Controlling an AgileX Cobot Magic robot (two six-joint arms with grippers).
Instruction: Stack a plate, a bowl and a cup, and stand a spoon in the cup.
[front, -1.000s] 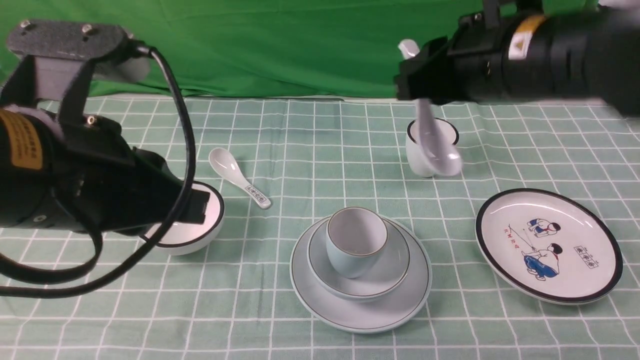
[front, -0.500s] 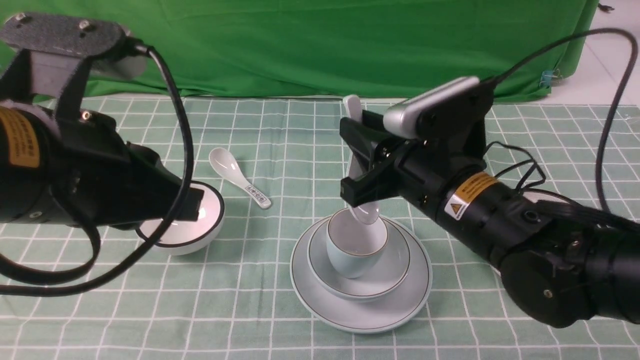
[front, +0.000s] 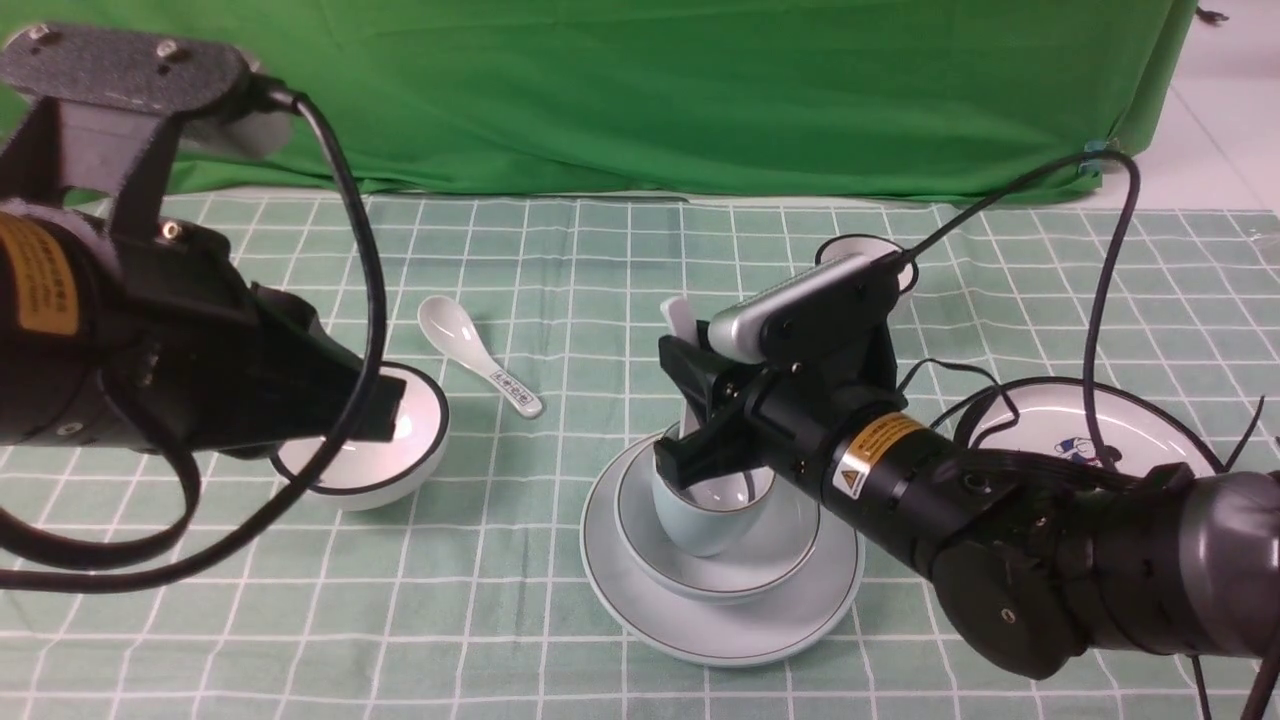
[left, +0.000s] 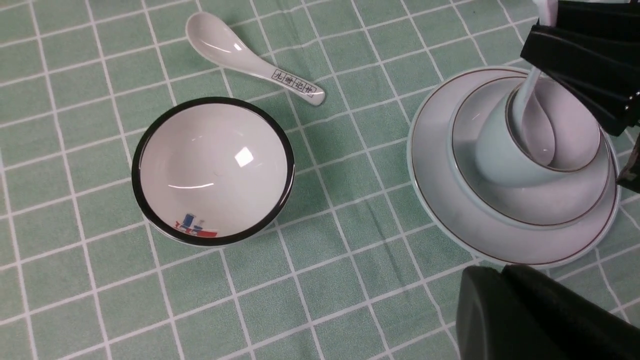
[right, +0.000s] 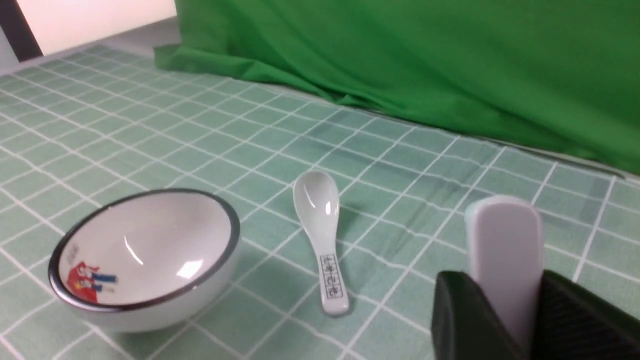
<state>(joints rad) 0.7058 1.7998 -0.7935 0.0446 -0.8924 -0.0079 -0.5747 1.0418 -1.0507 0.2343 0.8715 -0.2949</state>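
Observation:
The pale blue-green plate (front: 700, 620) lies at the front centre, with the bowl (front: 785, 560) on it and the pale blue cup (front: 700, 525) in the bowl. My right gripper (front: 690, 410) is shut on the handle of the plain white spoon (front: 678, 318), just above the cup. The spoon's scoop sits inside the cup, as the left wrist view shows (left: 535, 125). The right wrist view shows the handle (right: 505, 245) pinched between the black fingers. My left gripper (left: 500, 272) is shut and empty, hovering left of the stack, over the black-rimmed white bowl.
A black-rimmed white bowl (front: 370, 460) stands at the left under my left arm. A white spoon with printed marks (front: 480, 355) lies behind it. A black-rimmed white cup (front: 865, 250) stands at the back right. A cartoon plate (front: 1110, 415) lies at the right, partly behind my right arm.
My right gripper has carried the spoon from the back right to the stack and lowered it, so the scoop now rests inside the cup. The left arm has barely moved.

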